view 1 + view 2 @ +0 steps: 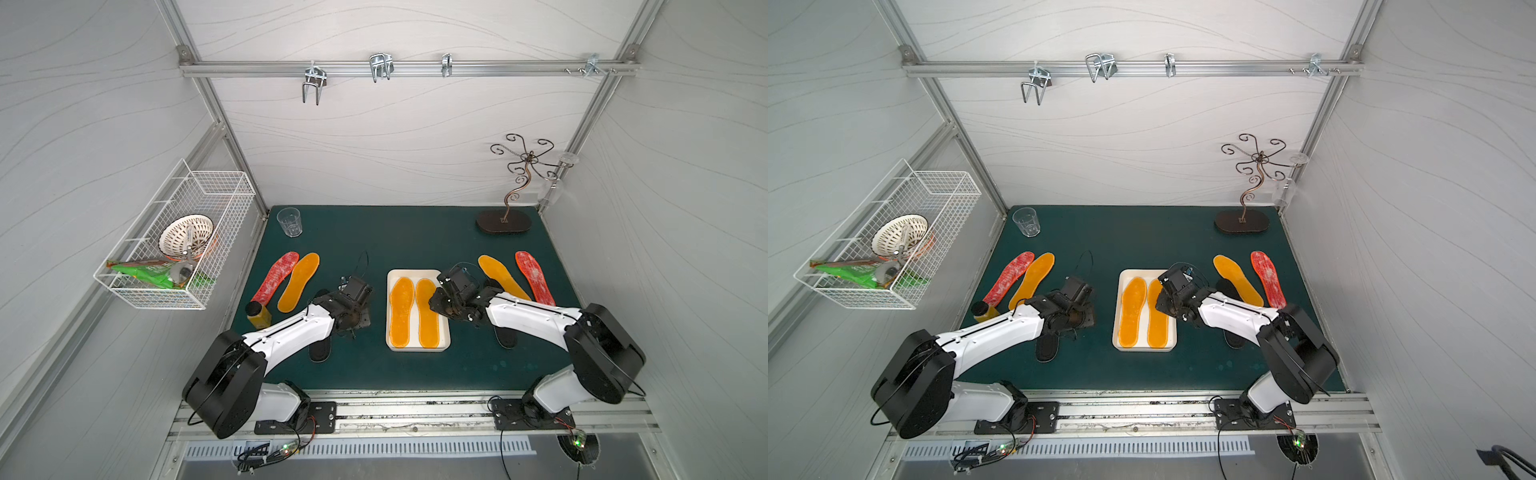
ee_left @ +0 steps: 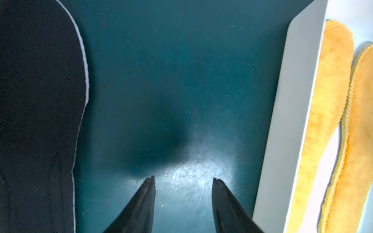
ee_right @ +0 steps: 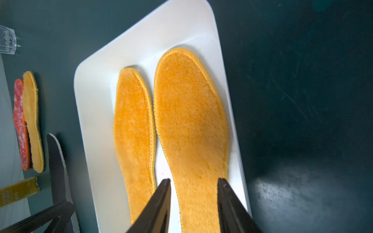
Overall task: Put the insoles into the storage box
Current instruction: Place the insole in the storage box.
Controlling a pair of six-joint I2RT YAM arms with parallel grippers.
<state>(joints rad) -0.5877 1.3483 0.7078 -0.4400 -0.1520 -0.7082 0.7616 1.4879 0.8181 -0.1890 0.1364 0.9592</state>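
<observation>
Green mat (image 1: 374, 232), white walls: two orange insoles (image 1: 401, 311) lie side by side in the storage box (image 1: 411, 274), six more wait outside.

My right gripper (image 3: 194, 179) hangs over the right-hand insole in the box, jaws apart, holding nothing. My left gripper (image 2: 182, 178) is open too, over bare mat between the box and a black insole (image 2: 40, 121). That black one lies just left of it, long way running near to far, so I think the left arm should get it next. Another black insole (image 1: 505, 338) lies under my right arm, right of the box.
</observation>
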